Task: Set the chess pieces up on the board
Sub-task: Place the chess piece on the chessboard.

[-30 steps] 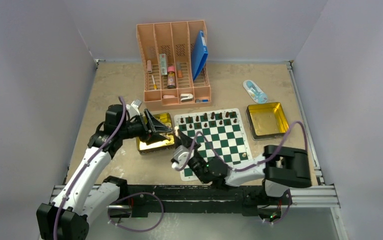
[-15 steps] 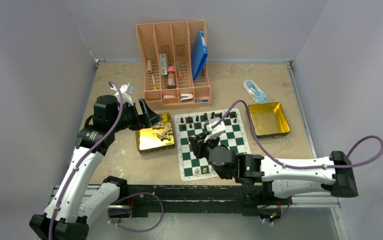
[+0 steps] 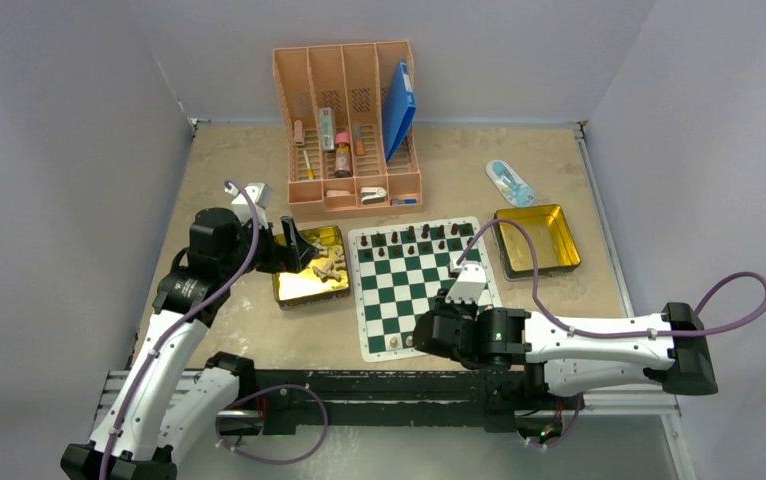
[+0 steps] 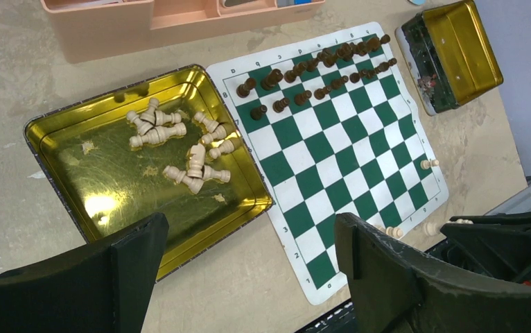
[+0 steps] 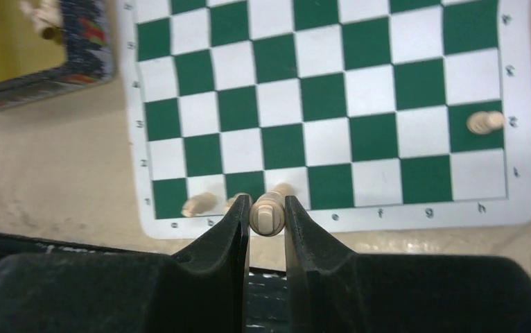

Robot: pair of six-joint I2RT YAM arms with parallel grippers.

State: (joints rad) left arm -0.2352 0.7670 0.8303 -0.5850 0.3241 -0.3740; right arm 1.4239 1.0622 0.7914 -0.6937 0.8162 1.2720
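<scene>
Board lies toward the table's near edge from above; by wrist views, our left gripper gapes over pale chessmen in a gold tin, our right gripper pinches one pale chessman above the board's near edge.

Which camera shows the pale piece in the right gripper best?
Right wrist: the pale piece sits clamped between the right gripper's fingers, above the board's near edge. From the top external view the arm covers it; the left wrist view shows it only small, at the tip of that arm's dark gripper.
</scene>
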